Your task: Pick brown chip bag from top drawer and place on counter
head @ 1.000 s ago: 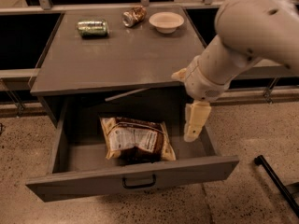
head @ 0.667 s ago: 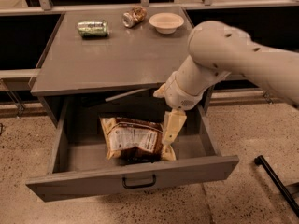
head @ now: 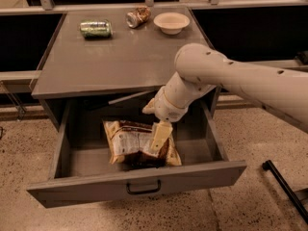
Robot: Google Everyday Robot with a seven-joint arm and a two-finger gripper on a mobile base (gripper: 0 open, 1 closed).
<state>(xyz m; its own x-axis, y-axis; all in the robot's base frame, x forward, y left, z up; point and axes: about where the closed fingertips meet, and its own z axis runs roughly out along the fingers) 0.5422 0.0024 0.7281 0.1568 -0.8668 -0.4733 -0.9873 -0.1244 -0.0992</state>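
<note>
The brown chip bag (head: pixel 132 143), crinkled dark brown and cream-yellow with a white label panel, lies flat inside the open top drawer (head: pixel 137 183), at about its middle. The drawer is pulled out, with a black wire handle on its front panel. My gripper (head: pixel 160 137) hangs from the white arm down into the drawer, right over the bag's right half, its cream fingers (head: pixel 161 133) pointing down at the bag. The counter (head: pixel 120 61) is the flat grey cabinet top behind and above the drawer.
On the counter's far edge lie a green can (head: pixel 96 29) on its side, a crushed brownish can (head: pixel 137 17) and a cream bowl (head: pixel 171 21). A thin rod (head: pixel 130 97) slants under the counter's front edge. A black bar (head: pixel 285 189) lies on the speckled floor at the right.
The arm has swung left and down. The gripper has moved from the drawer's right side to directly over the chip bag's right half.
</note>
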